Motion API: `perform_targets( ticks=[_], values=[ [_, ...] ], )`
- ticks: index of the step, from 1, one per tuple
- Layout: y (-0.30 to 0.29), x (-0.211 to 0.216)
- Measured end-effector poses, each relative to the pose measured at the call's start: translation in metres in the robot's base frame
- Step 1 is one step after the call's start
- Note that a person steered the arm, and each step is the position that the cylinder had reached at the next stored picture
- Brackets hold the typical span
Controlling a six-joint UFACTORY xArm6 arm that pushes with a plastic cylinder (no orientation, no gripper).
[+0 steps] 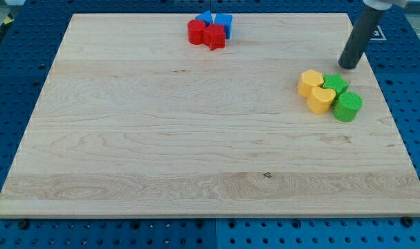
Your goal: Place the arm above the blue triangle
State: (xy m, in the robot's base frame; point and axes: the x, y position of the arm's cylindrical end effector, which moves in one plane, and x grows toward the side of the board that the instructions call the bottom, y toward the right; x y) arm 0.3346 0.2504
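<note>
The blue triangle [203, 17] sits at the view's top centre, partly hidden behind a red cylinder [196, 32] and a red star-like block [214, 37], with a blue cube [224, 23] touching on its right. My tip [348, 66] rests on the board at the view's right, far to the right of the blue triangle and just above a cluster of yellow and green blocks.
A yellow hexagon [310, 81], a yellow heart-like block [322, 100], a green star-like block [335, 85] and a green cylinder [348, 107] sit bunched at the right. The wooden board [196, 138] lies on a blue pegboard table.
</note>
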Motion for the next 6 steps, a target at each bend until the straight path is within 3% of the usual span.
perform_targets(
  ticks=[3, 6],
  values=[
    [-0.058, -0.083],
    [-0.169, -0.089]
  ],
)
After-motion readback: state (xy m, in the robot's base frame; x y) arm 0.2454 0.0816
